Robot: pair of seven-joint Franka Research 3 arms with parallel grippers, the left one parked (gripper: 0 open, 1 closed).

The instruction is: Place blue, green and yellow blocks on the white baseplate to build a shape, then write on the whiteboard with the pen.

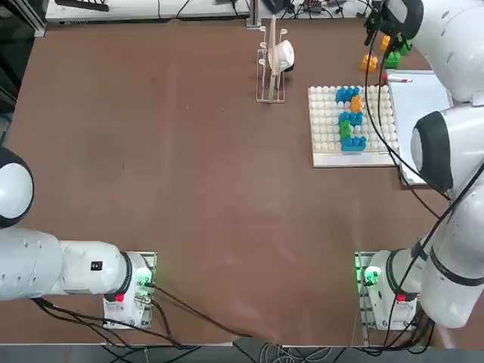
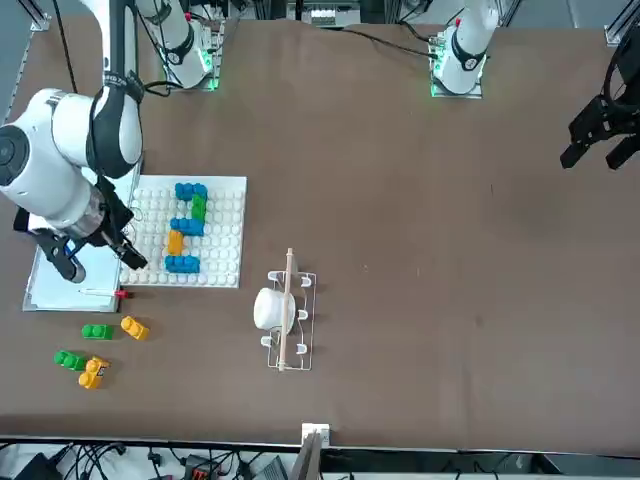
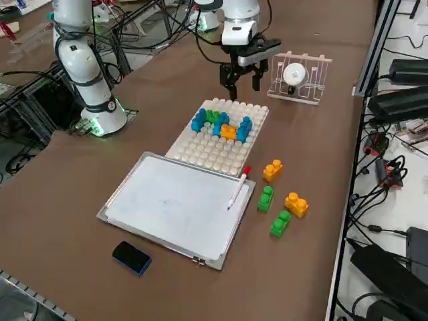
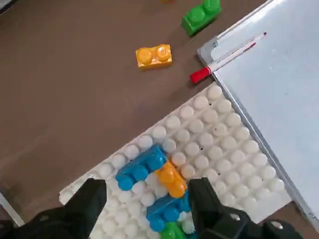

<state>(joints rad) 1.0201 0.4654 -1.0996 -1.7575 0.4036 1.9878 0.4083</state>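
The white baseplate [image 3: 207,150] carries a built shape of blue, green and yellow blocks [image 3: 224,124], also seen from the front [image 2: 187,225]. My right gripper [image 3: 242,77] hangs open and empty above the plate; in the wrist view the gripper [image 4: 148,199] frames the built blocks [image 4: 154,174]. Several loose blocks lie beside the plate, among them a yellow one [image 3: 272,170] and a green one [image 3: 266,197]. The whiteboard [image 3: 174,204] lies next to the plate. The pen [image 3: 239,187] rests on the board's edge, its red end [image 4: 200,74] toward the plate.
A dark oval eraser [image 3: 131,257] lies off the whiteboard's corner. A wire rack holding a white cup [image 3: 297,75] stands beyond the baseplate. The table edge [image 3: 348,167] runs just past the loose blocks.
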